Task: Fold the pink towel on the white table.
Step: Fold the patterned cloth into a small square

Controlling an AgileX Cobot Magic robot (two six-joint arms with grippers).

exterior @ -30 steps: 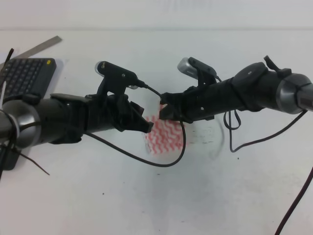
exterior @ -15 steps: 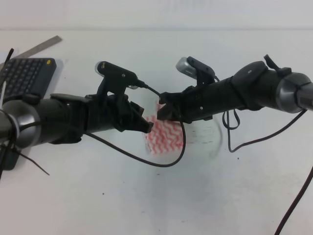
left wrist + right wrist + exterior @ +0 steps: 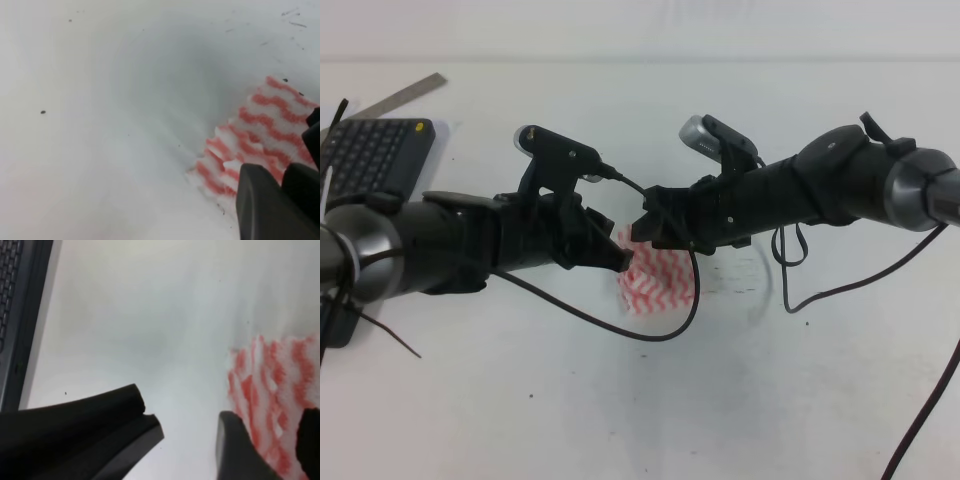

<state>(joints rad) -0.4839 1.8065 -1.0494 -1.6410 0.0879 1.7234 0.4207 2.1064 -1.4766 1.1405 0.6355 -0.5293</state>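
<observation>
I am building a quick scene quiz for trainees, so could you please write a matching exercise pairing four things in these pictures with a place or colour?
Column one:
1. pink towel
2. black keyboard
3. white table
4. grey ruler

Column two:
A. far left, beside the left arm
B. plain surface with tiny dark specks
C. between the two arms
D. top left corner, lying at a slant

Pairs: 1-C, 2-A, 3-B, 4-D

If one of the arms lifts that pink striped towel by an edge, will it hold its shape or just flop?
Most likely flop: the pink towel looks thin and lies rumpled at its near edge in the left wrist view. It is probably light, so it may slide on the smooth white table when pushed. Nothing about it suggests rolling or breaking.
</observation>
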